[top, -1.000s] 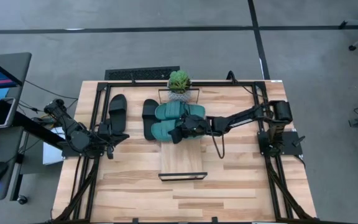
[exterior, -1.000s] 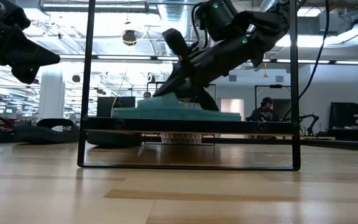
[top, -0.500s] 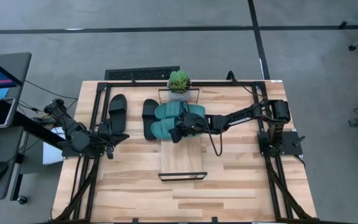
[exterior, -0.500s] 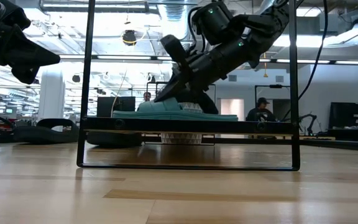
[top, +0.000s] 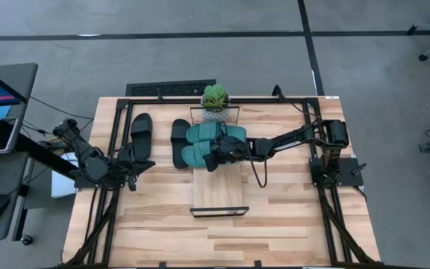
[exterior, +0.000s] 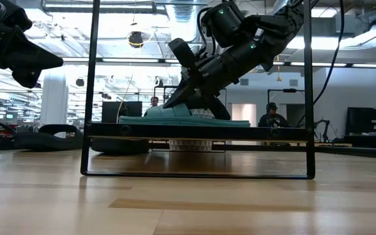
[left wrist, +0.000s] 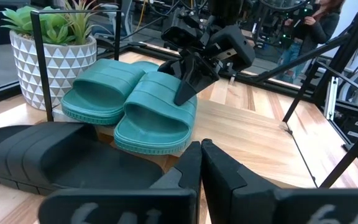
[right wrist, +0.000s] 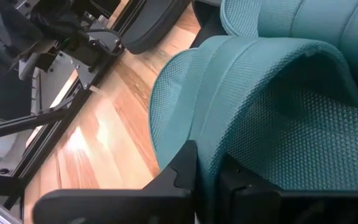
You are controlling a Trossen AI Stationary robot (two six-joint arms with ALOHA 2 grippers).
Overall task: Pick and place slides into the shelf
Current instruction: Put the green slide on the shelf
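Two teal slides lie side by side across the far part of the shelf (top: pixel 219 190), soles on its board, ends overhanging its left edge. My right gripper (top: pixel 213 160) is starting to open on the nearer teal slide (top: pixel 195 156), beside the farther one (top: pixel 200 134). Two black slides (top: pixel 141 134) (top: pixel 179 136) rest flat on the table left of the shelf. My left gripper (top: pixel 131 178) is shut and empty, near the table's left edge, left of and nearer than the black slides. My right gripper still has the nearer teal slide by the edge of its wide strap (right wrist: pixel 205 134). One finger (right wrist: pixel 180 167) is outside the strap and the other (right wrist: pixel 247 186) is under it, against the mesh lining. The fingers slant down from the table's right side. The slide's sole lies on the shelf board.
A small potted plant (top: pixel 215 99) stands at the shelf's far end, close behind the teal slides. The shelf's thin black frame (exterior: pixel 96 85) rises at its ends. The near half of the board is bare wood. People stand in the room beyond.
The right gripper has started to open, its fingers still around the strap. The nearer teal slide has sunk a little and now lies flatter on the shelf board.
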